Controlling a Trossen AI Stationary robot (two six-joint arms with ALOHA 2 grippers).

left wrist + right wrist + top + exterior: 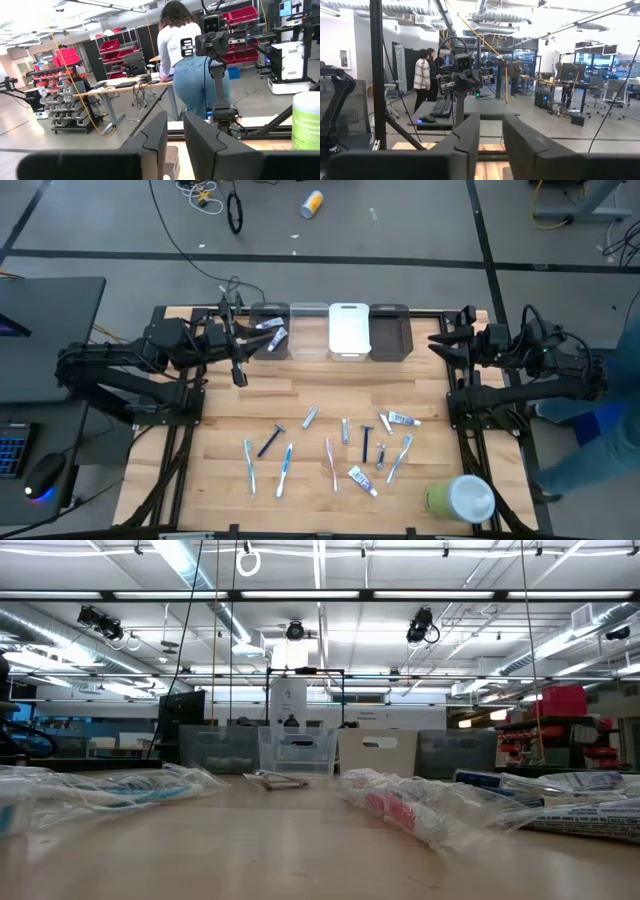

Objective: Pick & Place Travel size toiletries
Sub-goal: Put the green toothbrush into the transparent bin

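Note:
The travel size toiletries point(330, 445) lie scattered flat on the near half of the wooden table: toothbrushes, small tubes and black razors, each in a clear wrapper point(400, 805). Two white-blue tubes show at the leftmost bin, just ahead of my left gripper point(255, 340). That gripper is raised at the far left and points level toward the right; in its wrist view the fingers stand a little apart point(174, 120) with nothing between them. My right gripper point(437, 340) is raised at the far right, fingers slightly apart point(491, 122) and empty.
Several bins point(330, 330) stand in a row along the far edge, dark, clear, white and dark point(300, 750). A large green-and-white round container point(460, 498) lies at the near right corner. A person point(185, 55) stands beyond the table's right side.

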